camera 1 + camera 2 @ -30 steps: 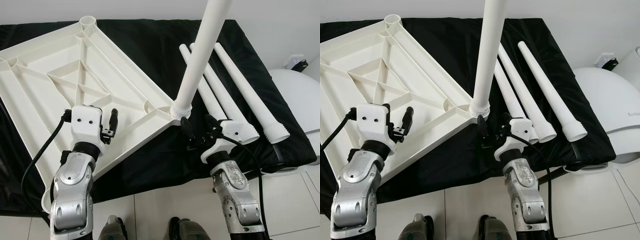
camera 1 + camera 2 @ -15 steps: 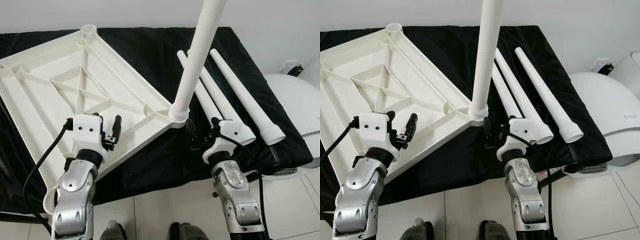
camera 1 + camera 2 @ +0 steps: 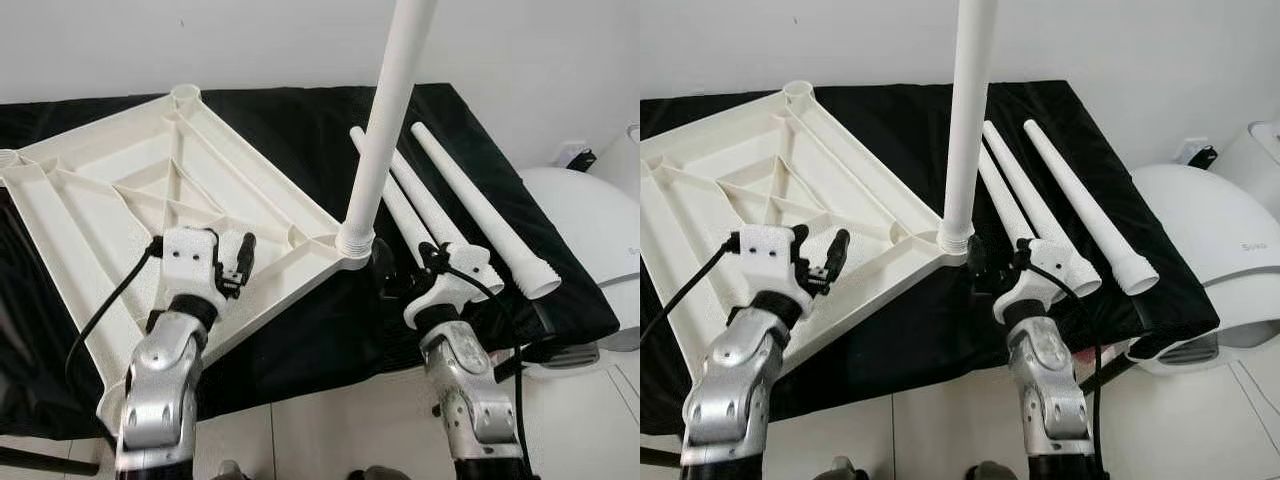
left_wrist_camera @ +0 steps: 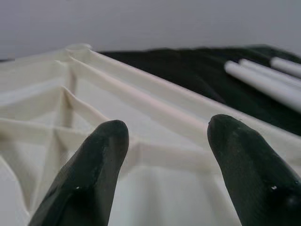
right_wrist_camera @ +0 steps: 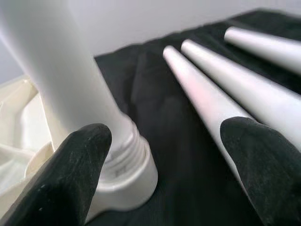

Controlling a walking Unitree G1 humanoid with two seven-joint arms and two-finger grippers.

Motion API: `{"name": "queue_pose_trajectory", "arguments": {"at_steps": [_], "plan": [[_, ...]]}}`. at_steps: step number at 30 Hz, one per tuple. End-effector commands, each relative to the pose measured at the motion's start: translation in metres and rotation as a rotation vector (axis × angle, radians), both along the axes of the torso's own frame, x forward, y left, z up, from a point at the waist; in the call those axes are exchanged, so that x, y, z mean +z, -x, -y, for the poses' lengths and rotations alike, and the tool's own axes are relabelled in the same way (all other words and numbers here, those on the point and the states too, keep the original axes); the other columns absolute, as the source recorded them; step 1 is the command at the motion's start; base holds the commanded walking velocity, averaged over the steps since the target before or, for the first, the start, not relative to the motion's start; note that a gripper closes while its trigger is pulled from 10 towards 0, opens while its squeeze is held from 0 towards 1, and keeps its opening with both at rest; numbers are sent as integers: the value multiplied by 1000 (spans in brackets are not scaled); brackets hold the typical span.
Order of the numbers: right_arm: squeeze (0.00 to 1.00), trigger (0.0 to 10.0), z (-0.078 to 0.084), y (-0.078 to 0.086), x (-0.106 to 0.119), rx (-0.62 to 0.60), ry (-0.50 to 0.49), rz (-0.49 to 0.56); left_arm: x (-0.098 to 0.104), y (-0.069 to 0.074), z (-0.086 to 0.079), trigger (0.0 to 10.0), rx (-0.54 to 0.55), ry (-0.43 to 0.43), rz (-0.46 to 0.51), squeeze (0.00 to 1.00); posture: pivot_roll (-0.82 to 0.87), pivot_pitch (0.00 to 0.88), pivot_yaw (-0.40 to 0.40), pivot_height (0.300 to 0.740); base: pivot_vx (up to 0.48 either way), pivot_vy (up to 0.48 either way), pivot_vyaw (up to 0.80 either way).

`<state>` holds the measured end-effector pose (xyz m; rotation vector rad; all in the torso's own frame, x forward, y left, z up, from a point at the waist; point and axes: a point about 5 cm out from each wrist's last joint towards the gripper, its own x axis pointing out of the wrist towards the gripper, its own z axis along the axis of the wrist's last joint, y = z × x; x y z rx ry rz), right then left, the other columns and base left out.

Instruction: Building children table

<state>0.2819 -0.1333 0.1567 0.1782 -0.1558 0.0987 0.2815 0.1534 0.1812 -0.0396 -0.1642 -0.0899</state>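
Right wrist view has the right gripper with its jaws spread wide and holding nothing, one finger close beside the threaded collar of the standing leg and the other out over the black cloth, so it looks to me like a hand let go of a leg that is already seated. From the head cameras that leg rises nearly upright out of the right corner socket of the white tabletop, which lies underside up on the worktop so that its ribs and corner sockets face the robot. The left gripper sits over the near edge of the tabletop, its jaws likewise apart and empty above the ribbing, placed, I would guess, to steady the panel while a leg is turned. Just beyond the right gripper three loose legs lie side by side on the cloth, thick threaded ends toward the robot, handy for the next pick. A white appliance stands off the worktop's right end, well apart from the work
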Motion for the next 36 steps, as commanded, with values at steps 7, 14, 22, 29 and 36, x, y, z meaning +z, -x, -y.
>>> {"name": "queue_pose_trajectory", "arguments": {"at_steps": [7, 14, 22, 29, 36], "plan": [[0, 10000, 10, -12, 6, -103, 134, 43, -13, -11, 1, 10000, 50, 24, -47, 0, -43, 42, 11, 740, 0, 0, 0], [0, 10000, 13, -14, 4, -85, 171, 89, -17, -14, -3, 10000, 59, -21, -17, 0, -44, 60, 20, 740, 0, 0, 0], [0, 10000, 9, -10, -5, 23, 218, 145, -32, -5, -9, 10000, 79, -38, -42, 0, -29, 67, 26, 740, 0, 0, 0], [0, 10000, 20, -16, -11, 33, 204, 136, -42, 1, -12, 10000, 115, -45, -60, 0, 14, 40, -19, 740, 0, 0, 0], [0, 10000, 21, -17, -16, 37, 215, 143, -51, -1, -19, 10000, 182, -9, -114, 0, 20, 28, -25, 740, 0, 0, 0]]}}
